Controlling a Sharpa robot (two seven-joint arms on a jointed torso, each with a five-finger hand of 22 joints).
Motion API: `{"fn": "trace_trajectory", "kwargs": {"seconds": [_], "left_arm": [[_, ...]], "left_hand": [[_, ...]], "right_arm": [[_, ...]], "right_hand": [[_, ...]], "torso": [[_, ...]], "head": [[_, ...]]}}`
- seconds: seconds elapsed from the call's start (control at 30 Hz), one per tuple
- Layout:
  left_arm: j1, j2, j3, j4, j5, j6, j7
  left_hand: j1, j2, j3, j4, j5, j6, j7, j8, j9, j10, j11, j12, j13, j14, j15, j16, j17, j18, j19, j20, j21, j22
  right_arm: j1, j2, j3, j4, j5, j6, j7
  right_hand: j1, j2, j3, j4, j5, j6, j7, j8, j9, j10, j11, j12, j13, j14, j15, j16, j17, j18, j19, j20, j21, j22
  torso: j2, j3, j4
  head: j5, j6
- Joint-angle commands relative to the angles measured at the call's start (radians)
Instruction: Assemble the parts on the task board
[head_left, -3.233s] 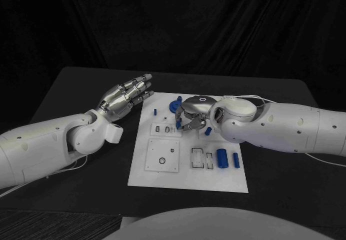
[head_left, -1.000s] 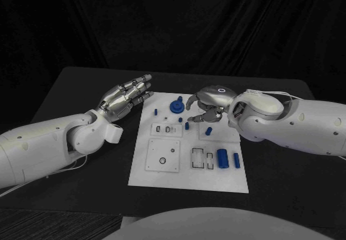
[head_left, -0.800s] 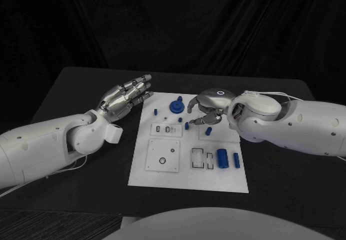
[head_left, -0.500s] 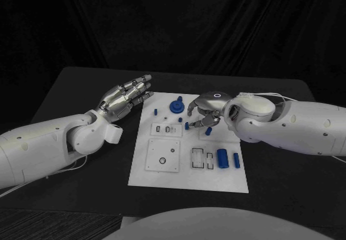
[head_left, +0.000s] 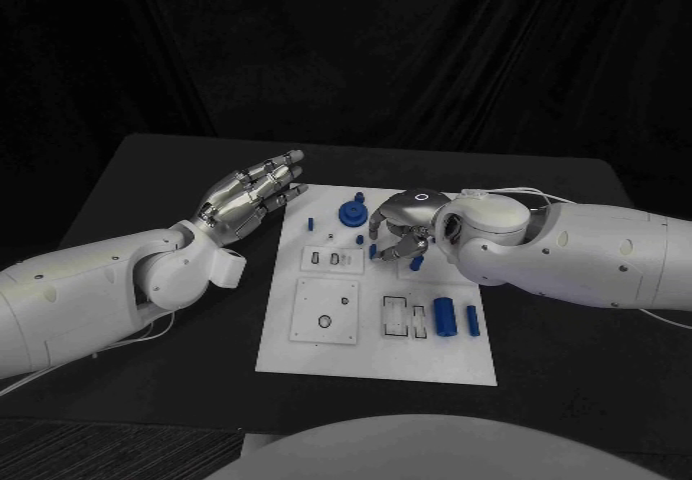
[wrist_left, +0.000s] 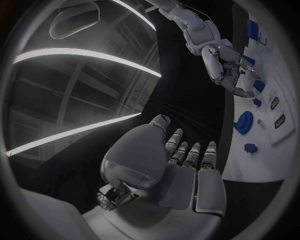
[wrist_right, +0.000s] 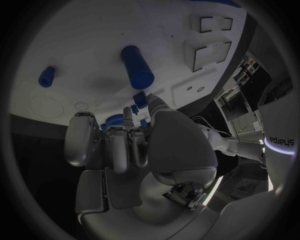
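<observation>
Head view: the flat white rectangular task board (head_left: 378, 350) lies mid-table and serves as the landmark. The right hand (head_left: 401, 226) hangs over the board's far half, fingers curled downward around a short blue peg (head_left: 375, 250); whether they actually pinch it I cannot tell, but the pose suits seating or picking that part. Just beside it on the board lies another small blue peg (head_left: 417, 263). Off the board's far left corner the left hand (head_left: 253, 192) is held above the table, fingers straight, slightly apart, holding nothing, probably parked out of the way. Nearer on the board, 2 blue cylinders (head_left: 444, 315) lie beside rectangular sockets (head_left: 397, 313), not in them; a square recessed plate (head_left: 326, 310) holds nothing visible. A round blue disc (head_left: 351, 212) sits at the board's far edge.

Left wrist view: the left hand (wrist_left: 181, 165) shows extended fingers, bare; the right hand (wrist_left: 234, 75) curls over the board.

Right wrist view: the right hand (wrist_right: 125, 145) has fingers bent toward the board, a blue part (wrist_right: 139, 98) at their tips; a larger blue cylinder (wrist_right: 137, 66) lies farther along the board.
</observation>
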Motion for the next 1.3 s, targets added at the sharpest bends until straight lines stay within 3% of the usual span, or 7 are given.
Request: {"fn": "trace_trajectory", "kwargs": {"seconds": [0.03, 0.2, 0.43, 0.57, 0.7, 0.97, 1.3], "left_arm": [[-0.003, 0.003, 0.001, 0.000, 0.001, 0.017, 0.013], [-0.004, 0.003, 0.001, -0.001, 0.001, 0.019, 0.012], [-0.005, 0.004, 0.001, -0.002, 0.001, 0.021, 0.012], [-0.006, 0.005, 0.001, -0.003, 0.001, 0.022, 0.013], [-0.006, 0.004, 0.001, -0.002, 0.001, 0.022, 0.014], [-0.006, 0.001, 0.001, -0.001, 0.001, 0.021, 0.013], [-0.006, -0.004, 0.001, 0.000, 0.001, 0.017, 0.013]], "left_hand": [[-0.013, 0.000, 0.007, 0.001, 0.000, -0.005, 0.001, 0.005, 0.000, -0.002, 0.001, -0.001, 0.000, 0.000, 0.008, -0.004, -0.002, 0.012, -0.001, 0.006, -0.004, -0.001], [-0.013, 0.000, 0.008, 0.001, 0.000, -0.006, 0.001, 0.005, 0.000, -0.002, 0.001, -0.001, 0.000, 0.000, 0.008, -0.004, -0.002, 0.012, -0.001, 0.006, -0.004, -0.001], [-0.013, 0.000, 0.008, 0.001, 0.000, -0.006, 0.001, 0.005, 0.000, -0.002, 0.001, -0.001, 0.000, 0.000, 0.008, -0.004, -0.002, 0.012, -0.001, 0.006, -0.004, -0.001], [-0.013, 0.000, 0.008, 0.001, 0.000, -0.006, 0.001, 0.005, 0.000, -0.002, 0.001, -0.001, 0.000, 0.000, 0.008, -0.004, -0.002, 0.012, -0.001, 0.006, -0.004, -0.001], [-0.014, 0.000, 0.009, 0.000, 0.000, -0.007, 0.001, 0.005, 0.000, -0.003, 0.001, -0.001, 0.000, 0.000, 0.008, -0.004, -0.002, 0.012, -0.001, 0.006, -0.004, -0.001], [-0.014, 0.001, 0.010, 0.000, 0.000, -0.006, 0.001, 0.005, 0.000, -0.002, 0.001, -0.001, 0.000, 0.000, 0.008, -0.004, -0.002, 0.012, -0.001, 0.006, -0.004, -0.001], [-0.015, 0.000, 0.011, 0.000, -0.001, -0.004, 0.001, 0.005, 0.001, -0.002, 0.002, -0.001, 0.000, 0.000, 0.008, -0.004, -0.002, 0.012, -0.001, 0.006, -0.004, -0.001]], "right_arm": [[-0.007, 0.007, 0.000, -0.007, -0.010, 0.031, -0.019], [-0.012, 0.017, 0.000, -0.015, -0.010, 0.032, -0.012], [-0.014, 0.024, 0.000, -0.019, -0.010, 0.031, -0.007], [-0.014, 0.026, 0.000, -0.020, -0.010, 0.023, -0.001], [-0.014, 0.023, 0.000, -0.020, -0.010, -0.012, 0.012], [-0.014, 0.009, 0.000, -0.011, -0.010, -0.088, 0.030], [-0.007, -0.019, 0.000, 0.029, -0.010, -0.111, 0.019]], "right_hand": [[0.015, 0.005, 0.001, -0.010, 0.003, 0.003, 0.001, 0.012, 0.007, 0.105, 0.010, 0.003, 0.263, 0.093, 0.010, -0.002, 0.210, 0.012, 0.001, 0.008, -0.007, 0.175], [0.024, 0.007, 0.004, -0.025, 0.014, 0.015, -0.002, 0.042, 0.029, 0.105, 0.008, 0.003, 0.263, 0.092, 0.009, -0.003, 0.207, 0.013, -0.001, 0.008, -0.010, 0.174], [0.035, 0.014, 0.010, -0.058, 0.083, 0.014, -0.010, 0.132, 0.104, 0.105, 0.002, 0.003, 0.263, 0.092, 0.004, -0.003, 0.208, 0.013, -0.001, 0.004, -0.010, 0.174], [0.047, 0.022, 0.029, -0.089, 0.201, 0.024, -0.022, 0.215, 0.174, 0.105, -0.009, 0.003, 0.263, 0.092, -0.004, -0.003, 0.207, 0.014, -0.001, -0.005, -0.009, 0.174], [0.042, 0.028, 0.051, -0.099, 0.273, 0.020, -0.027, 0.255, 0.214, 0.105, -0.011, 0.003, 0.263, 0.092, -0.007, -0.002, 0.208, 0.013, 0.000, -0.006, -0.007, 0.175], [0.026, 0.028, 0.058, -0.093, 0.288, 0.023, -0.031, 0.271, 0.229, 0.105, -0.014, 0.003, 0.263, 0.092, -0.009, -0.001, 0.209, 0.012, 0.001, -0.008, -0.003, 0.176], [0.022, 0.025, 0.065, -0.093, 0.302, 0.016, -0.032, 0.272, 0.234, 0.105, -0.016, 0.003, 0.263, 0.092, -0.011, -0.003, 0.207, 0.013, 0.001, -0.009, -0.005, 0.175]], "torso": [[0.000, 0.0000, -0.0003], [0.000, 0.0001, -0.0005], [0.001, 0.0008, 0.0000], [0.001, 0.0006, -0.0005], [0.000, 0.0002, -0.0012], [-0.001, 0.0002, -0.0007], [0.000, 0.0002, -0.0009]], "head": [[0.001, 0.000], [0.001, 0.000], [-0.002, 0.000], [-0.001, 0.000], [0.002, 0.000], [0.007, 0.000], [0.009, 0.000]]}}
